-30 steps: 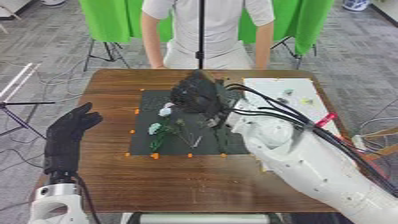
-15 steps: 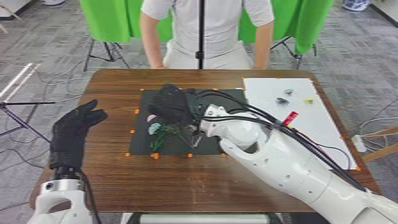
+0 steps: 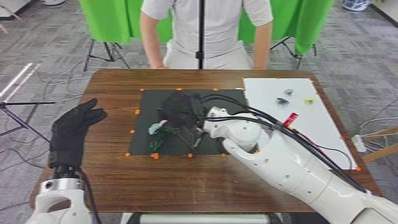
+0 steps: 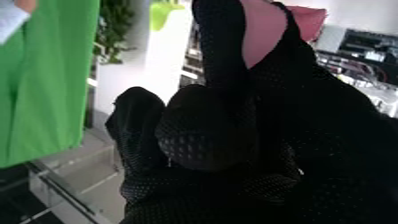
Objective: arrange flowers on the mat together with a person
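Note:
In the head view, my right hand [image 3: 180, 109] is over the upper left part of the dark mat [image 3: 145, 143], hiding what lies under it. A small whitish-pink flower [image 3: 163, 122] shows at its lower edge, and whether the hand touches it I cannot tell. Pale blue-green blooms [image 3: 155, 129] with green stems [image 3: 157, 145] lie on the mat's left side, beside thin stems [image 3: 193, 138]. The black glove of my right hand [image 4: 204, 132] is close up in the right wrist view. Off the mat's left side, my left hand [image 3: 76, 119] is open above the table edge.
A white sheet [image 3: 280, 117] on the right side of the table [image 3: 204, 185] holds small grey [image 3: 282, 101] and yellow-green [image 3: 309, 101] pieces. Orange marks line the mat. My right forearm, with cables and a red tag [image 3: 290, 119], crosses sheet and mat.
My right hand has moved left and nearer over the mat, lately drifting slightly back right. The whitish-pink flower below it also shows in a shifted place. My left hand has moved slightly right.

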`<state>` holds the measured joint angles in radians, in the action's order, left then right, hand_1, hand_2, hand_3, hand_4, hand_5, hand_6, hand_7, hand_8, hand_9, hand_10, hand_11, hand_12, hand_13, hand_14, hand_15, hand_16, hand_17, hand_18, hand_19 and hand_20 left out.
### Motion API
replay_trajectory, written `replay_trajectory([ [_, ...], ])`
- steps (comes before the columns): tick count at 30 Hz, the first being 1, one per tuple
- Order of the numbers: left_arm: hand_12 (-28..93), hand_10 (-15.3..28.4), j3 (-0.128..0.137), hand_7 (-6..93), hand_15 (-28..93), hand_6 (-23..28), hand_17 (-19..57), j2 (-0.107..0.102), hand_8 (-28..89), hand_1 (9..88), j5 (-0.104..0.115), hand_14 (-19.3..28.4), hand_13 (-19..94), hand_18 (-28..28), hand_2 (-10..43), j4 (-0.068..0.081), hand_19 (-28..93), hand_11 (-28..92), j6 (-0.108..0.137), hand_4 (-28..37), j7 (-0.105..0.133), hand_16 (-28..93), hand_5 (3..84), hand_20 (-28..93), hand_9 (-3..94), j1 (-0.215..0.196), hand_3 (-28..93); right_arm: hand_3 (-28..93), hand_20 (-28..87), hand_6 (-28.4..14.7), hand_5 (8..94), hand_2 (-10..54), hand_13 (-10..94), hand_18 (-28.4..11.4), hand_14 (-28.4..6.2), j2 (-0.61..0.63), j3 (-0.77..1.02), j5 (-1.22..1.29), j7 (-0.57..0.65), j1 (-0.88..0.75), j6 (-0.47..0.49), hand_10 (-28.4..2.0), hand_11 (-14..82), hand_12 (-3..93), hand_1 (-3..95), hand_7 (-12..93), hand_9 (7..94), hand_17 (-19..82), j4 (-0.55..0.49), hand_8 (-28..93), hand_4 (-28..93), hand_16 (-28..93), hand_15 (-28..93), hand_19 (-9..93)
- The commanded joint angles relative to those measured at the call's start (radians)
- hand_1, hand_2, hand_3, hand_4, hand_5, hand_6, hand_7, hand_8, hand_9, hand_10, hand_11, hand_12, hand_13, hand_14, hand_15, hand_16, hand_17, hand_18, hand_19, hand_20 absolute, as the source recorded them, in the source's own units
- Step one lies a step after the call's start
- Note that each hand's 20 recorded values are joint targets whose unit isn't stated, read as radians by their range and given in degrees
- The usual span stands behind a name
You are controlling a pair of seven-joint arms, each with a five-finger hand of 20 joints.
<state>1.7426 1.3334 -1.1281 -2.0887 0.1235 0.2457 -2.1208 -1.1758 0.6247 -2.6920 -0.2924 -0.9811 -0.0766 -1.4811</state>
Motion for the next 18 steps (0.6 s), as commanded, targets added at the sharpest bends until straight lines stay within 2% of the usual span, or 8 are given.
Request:
replay_trajectory([
  [1,15,14.6,0.003,15.9,26,5.7,3.9,0.010,-5,24.9,-0.004,19.9,40,13.6,3.0,0.007,12,24,-0.011,-24.5,-0.012,1,50.3,16,49.9,-0.007,66,65,58,5.8,76.5,-9.5,89,-16.1,0.4,0.014,0.020,-0.021,-0.003,-0.019,0.067,-5.6,2.9,28.2,57.2,23,88.3,53,-0.014,-1,-26,35,66,93],
  [12,15,14.6,0.005,16.0,26,5.6,3.9,0.012,-5,24.9,-0.002,19.9,40,13.6,3.1,0.004,12,23,-0.010,-24.4,-0.007,1,50.2,16,50.0,-0.012,65,65,59,5.6,74.3,-9.5,89,-15.9,0.6,0.029,0.027,-0.031,-0.010,-0.025,0.094,-6.1,2.9,27.9,56.1,22,86.9,54,-0.029,-1,-26,35,66,93],
  [18,15,14.6,0.005,16.1,26,5.6,3.9,0.014,-5,24.9,-0.003,19.9,40,13.6,3.1,0.003,12,23,-0.010,-24.4,-0.006,1,50.2,16,50.0,-0.017,65,68,58,6.1,71.4,-9.5,89,-15.8,0.6,0.035,0.034,-0.039,-0.010,-0.025,0.122,-6.4,5.6,26.3,51.5,23,84.3,54,-0.036,-3,-27,35,66,93],
])
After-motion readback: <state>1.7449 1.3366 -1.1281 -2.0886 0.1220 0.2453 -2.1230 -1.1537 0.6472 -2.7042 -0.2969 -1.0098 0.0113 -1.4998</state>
